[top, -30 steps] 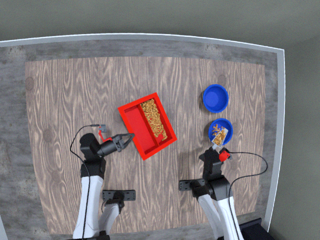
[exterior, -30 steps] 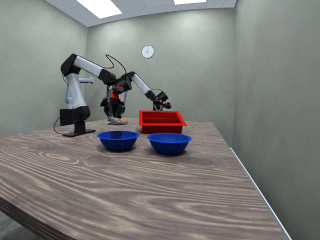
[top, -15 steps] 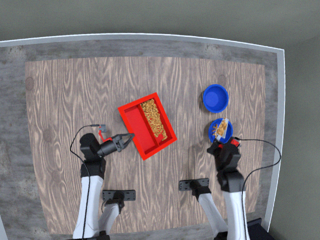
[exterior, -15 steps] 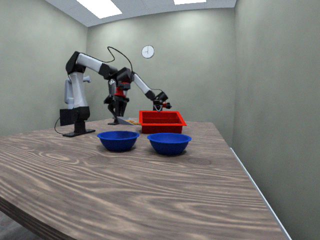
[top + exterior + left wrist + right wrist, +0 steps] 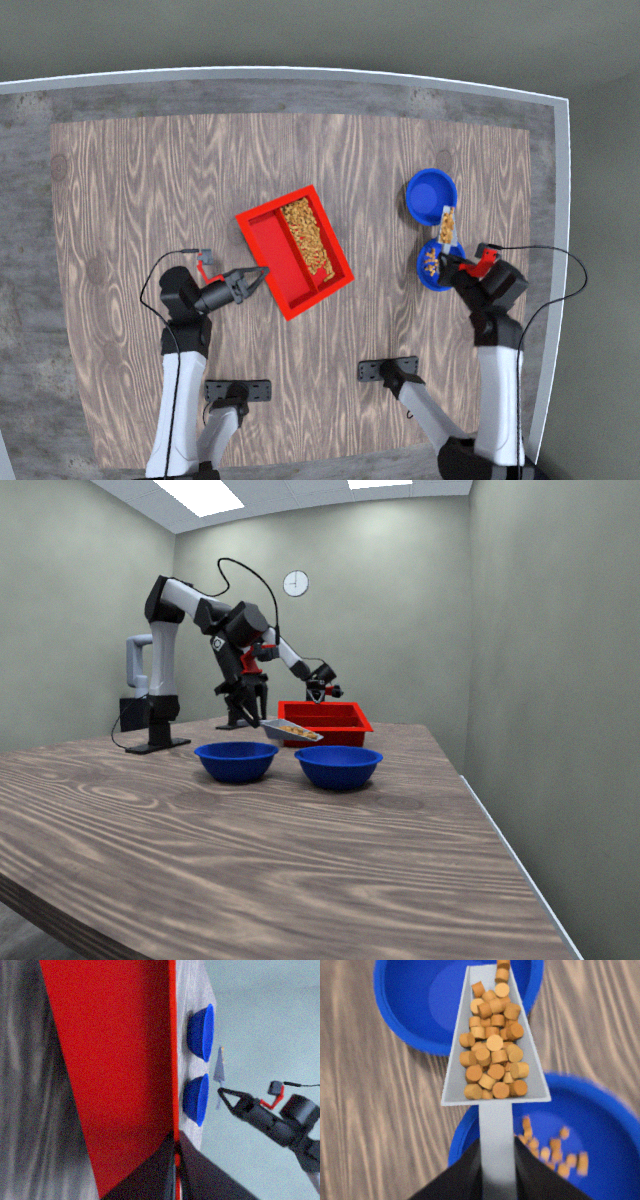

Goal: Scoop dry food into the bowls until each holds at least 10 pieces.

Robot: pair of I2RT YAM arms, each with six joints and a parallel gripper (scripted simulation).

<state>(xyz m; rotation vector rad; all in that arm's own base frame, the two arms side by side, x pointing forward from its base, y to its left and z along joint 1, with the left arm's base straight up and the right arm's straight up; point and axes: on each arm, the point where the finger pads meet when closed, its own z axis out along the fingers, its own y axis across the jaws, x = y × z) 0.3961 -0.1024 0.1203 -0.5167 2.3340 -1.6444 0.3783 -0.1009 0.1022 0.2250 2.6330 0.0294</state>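
Note:
My right gripper is shut on the handle of the grey scoop. The scoop is heaped with food and held above the bowls. Its tip overlaps the far blue bowl, whose visible inside is empty. A few pieces lie at the tip's lip. The near blue bowl holds several pieces, partly hidden by my gripper. My left gripper is shut on the rim of the red box.
Food lies in the box's right compartment, with bare red floor near its lower end. The left compartment looks empty. Both bowls stand upright on the table, right of the box, close together. The right forearm reaches over the table's right part.

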